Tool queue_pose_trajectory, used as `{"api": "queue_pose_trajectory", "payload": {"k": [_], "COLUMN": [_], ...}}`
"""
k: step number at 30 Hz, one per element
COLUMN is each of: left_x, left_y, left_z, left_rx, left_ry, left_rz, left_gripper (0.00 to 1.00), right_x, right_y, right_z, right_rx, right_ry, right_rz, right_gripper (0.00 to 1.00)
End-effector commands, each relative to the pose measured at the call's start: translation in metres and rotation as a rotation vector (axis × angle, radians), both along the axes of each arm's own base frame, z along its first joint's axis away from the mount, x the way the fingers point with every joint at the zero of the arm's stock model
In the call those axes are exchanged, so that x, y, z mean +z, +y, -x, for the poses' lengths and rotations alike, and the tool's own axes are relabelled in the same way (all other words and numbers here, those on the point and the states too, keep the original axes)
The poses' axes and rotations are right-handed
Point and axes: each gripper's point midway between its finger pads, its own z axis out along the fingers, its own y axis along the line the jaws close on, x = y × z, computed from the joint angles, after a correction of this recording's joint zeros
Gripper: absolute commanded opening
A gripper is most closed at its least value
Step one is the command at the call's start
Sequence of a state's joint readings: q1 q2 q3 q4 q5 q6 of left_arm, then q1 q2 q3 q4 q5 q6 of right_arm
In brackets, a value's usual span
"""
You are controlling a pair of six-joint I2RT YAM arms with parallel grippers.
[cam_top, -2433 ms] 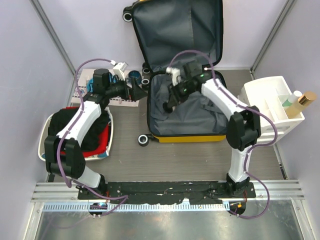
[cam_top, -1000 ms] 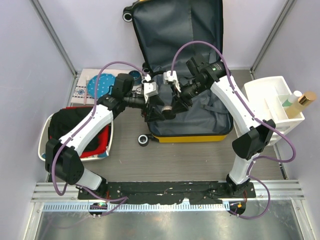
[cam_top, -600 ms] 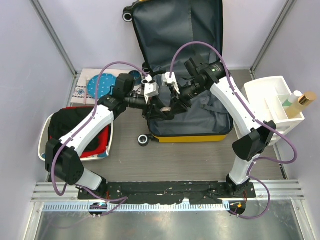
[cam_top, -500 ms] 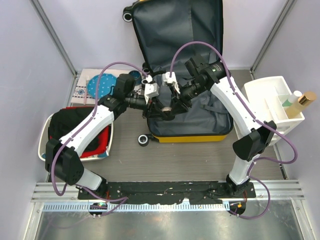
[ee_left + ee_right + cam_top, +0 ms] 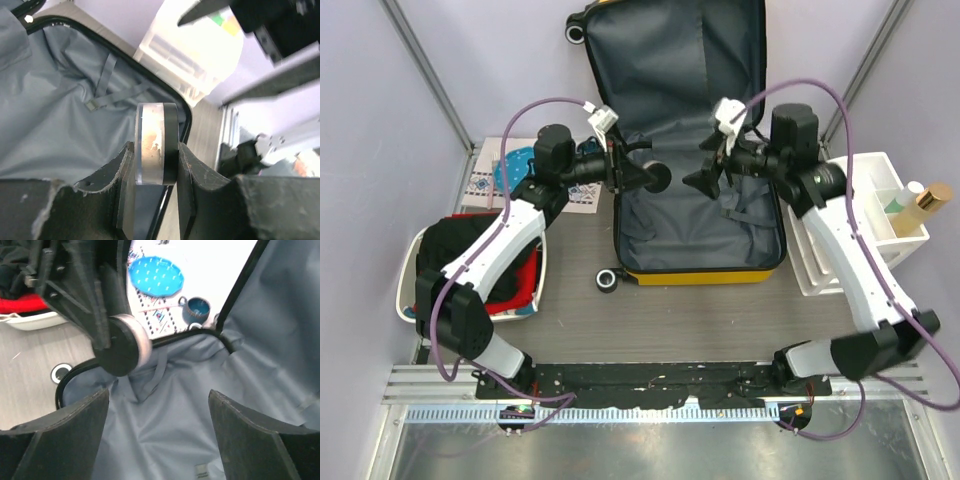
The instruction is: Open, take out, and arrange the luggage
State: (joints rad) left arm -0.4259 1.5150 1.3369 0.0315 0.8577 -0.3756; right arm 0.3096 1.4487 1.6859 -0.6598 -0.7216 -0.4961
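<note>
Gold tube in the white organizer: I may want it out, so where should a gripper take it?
Take the gold tube by its exposed upper end, from above. It leans in the organizer, whose walls hide its lower part, and a white tube stands beside it, so a side approach looks blocked.

Overhead camera looks down; two close wrist cameras face each other over the luggage (image 5: 700, 235).

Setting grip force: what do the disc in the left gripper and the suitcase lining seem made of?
Disc: probably hard plastic, with a glossy black half, a scuffed clear or silvery band and rigid edges. Lining: soft woven fabric, matte grey, creased and slack.
</note>
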Motion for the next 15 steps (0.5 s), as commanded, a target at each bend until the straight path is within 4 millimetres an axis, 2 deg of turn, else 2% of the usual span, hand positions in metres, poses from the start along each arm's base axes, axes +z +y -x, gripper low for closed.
{"api": "queue_pose_trajectory", "payload": {"k": [1, 3, 4, 7, 11, 15], "left_x": [0.059, 0.059, 0.063, 0.067, 0.068, 0.066], "left_y": [-0.008, -0.007, -0.007, -0.006, -0.011, -0.012], "left_z": [-0.012, -0.011, -0.01, -0.003, 0.009, 0.017], "left_rx": [0.069, 0.095, 0.094, 0.086, 0.031, 0.013], "left_ry": [0.1, 0.096, 0.074, 0.066, 0.055, 0.038], "left_rz": [0.204, 0.216, 0.226, 0.236, 0.235, 0.235], "left_gripper": [0.0, 0.0, 0.0, 0.0, 0.0, 0.0], "right_x": [0.051, 0.058, 0.049, 0.043, 0.034, 0.032], "right_y": [0.011, 0.015, 0.024, 0.033, 0.043, 0.047], "right_z": [0.007, 0.016, 0.021, 0.026, 0.028, 0.021], "right_rx": [0.023, 0.05, 0.08, 0.119, 0.158, 0.144], "right_ry": [-0.4, -0.501, -0.516, -0.576, -0.617, -0.634], "right_rz": [-0.106, -0.095, -0.074, -0.034, 0.004, 0.023], "right_gripper": [0.89, 0.92, 0.92, 0.92, 0.92, 0.92]}}
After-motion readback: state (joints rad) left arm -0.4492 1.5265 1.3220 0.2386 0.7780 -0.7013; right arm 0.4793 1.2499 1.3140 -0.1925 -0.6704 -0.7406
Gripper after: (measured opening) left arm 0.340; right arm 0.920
